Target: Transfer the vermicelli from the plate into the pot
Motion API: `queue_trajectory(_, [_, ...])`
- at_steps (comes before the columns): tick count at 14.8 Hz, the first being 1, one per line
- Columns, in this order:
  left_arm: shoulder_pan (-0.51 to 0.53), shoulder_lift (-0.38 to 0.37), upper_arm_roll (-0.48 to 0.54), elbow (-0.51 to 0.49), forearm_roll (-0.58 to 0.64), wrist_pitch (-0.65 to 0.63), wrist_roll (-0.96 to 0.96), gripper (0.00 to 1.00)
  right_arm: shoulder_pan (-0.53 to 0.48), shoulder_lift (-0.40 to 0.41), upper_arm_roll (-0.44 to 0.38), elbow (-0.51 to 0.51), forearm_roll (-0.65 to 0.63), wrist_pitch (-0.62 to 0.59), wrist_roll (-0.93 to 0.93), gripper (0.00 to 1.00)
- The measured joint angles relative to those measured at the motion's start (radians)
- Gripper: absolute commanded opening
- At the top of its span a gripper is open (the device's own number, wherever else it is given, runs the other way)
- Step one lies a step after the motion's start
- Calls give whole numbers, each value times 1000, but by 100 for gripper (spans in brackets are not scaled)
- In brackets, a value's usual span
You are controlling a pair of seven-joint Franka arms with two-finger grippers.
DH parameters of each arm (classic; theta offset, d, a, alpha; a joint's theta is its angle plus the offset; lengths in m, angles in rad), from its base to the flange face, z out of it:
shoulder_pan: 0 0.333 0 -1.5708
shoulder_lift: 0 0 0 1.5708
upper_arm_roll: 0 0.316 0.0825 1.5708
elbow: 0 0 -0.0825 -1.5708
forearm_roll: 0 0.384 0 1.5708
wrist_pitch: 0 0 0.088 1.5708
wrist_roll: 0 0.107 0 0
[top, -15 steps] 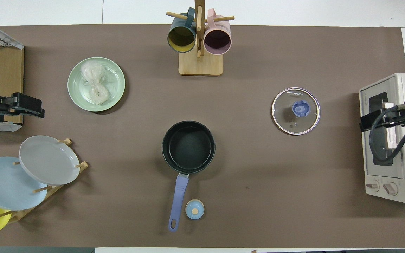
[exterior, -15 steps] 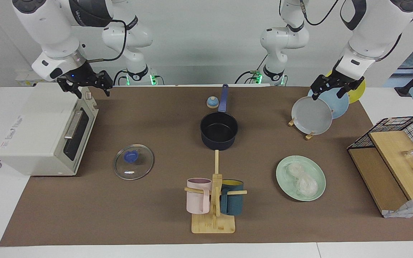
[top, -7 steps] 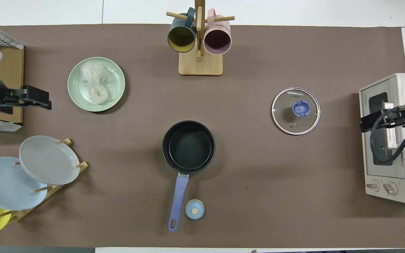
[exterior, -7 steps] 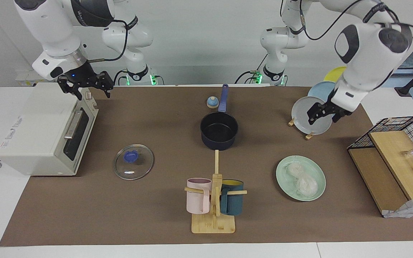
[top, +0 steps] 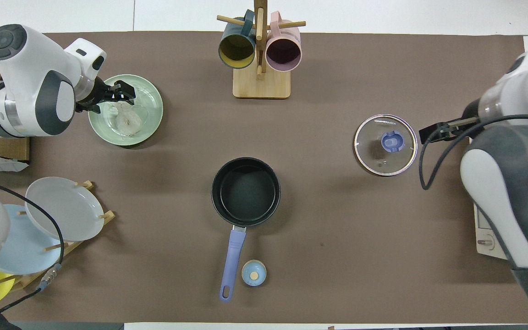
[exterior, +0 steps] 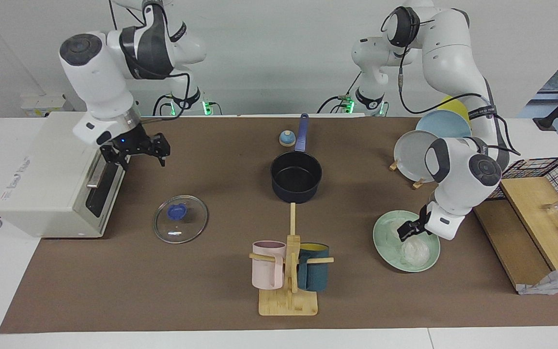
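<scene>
The vermicelli (exterior: 412, 245) lies as two pale bundles on the green plate (exterior: 385, 247) toward the left arm's end of the counter (exterior: 211, 295), directly under the left pincer (exterior: 406, 230), which hangs low over the bundle farther from the robots with its jaws open and nothing between them; whether the tips touch the strands cannot be told. The pot (exterior: 296, 177) stands well apart from that pincer, at the middle of the counter and nearer the robots than the plate, its black inside bare and its blue handle pointing toward the robots, with a small blue knob (exterior: 286, 139) just beside the handle. The right pincer (exterior: 136, 151), also open and holding nothing, hangs in front of the toaster oven (exterior: 51, 174) at the right arm's end; the glass lid (exterior: 180, 219) lies flat on the counter below it and farther from the robots. A mug rack (exterior: 289, 271) with a pink and a teal mug stands between the lid and the plate, farther from the robots than the pot. Grey, blue and yellow plates lean in a wooden stand (exterior: 417, 184) near the left arm's base.
</scene>
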Motion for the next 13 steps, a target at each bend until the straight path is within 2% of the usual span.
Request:
queue_trajectory(1, [-2, 2, 0, -6, 0, 16, -6, 97, 7, 31, 0, -19, 0, 56, 0, 100])
queue_trajectory(2, [-5, 2, 0, -20, 0, 37, -10, 82, 8, 58, 0, -40, 0, 118, 0, 100])
queue_trajectory(3, [-7, 2, 0, -36, 0, 56, -10, 56, 8, 79, 0, -66, 0, 182, 0, 100])
queue_trajectory(4, [-9, 2, 0, -48, 0, 67, -11, 1, 7, 93, 0, -95, 0, 233, 0, 100])
queue_trajectory(7, [-16, 1, 0, -52, 0, 76, -11, 0, 7, 117, 0, -150, 11, 306, 1, 100])
queue_trajectory(10, [-18, -3, -1, -21, 0, 59, -11, 0, 9, 154, 0, -156, 79, 325, 1, 100])
queue_trajectory(13, [-20, -32, -5, 76, -32, -111, -25, 0, 38, 195, 1, -157, 80, 375, 1, 100])
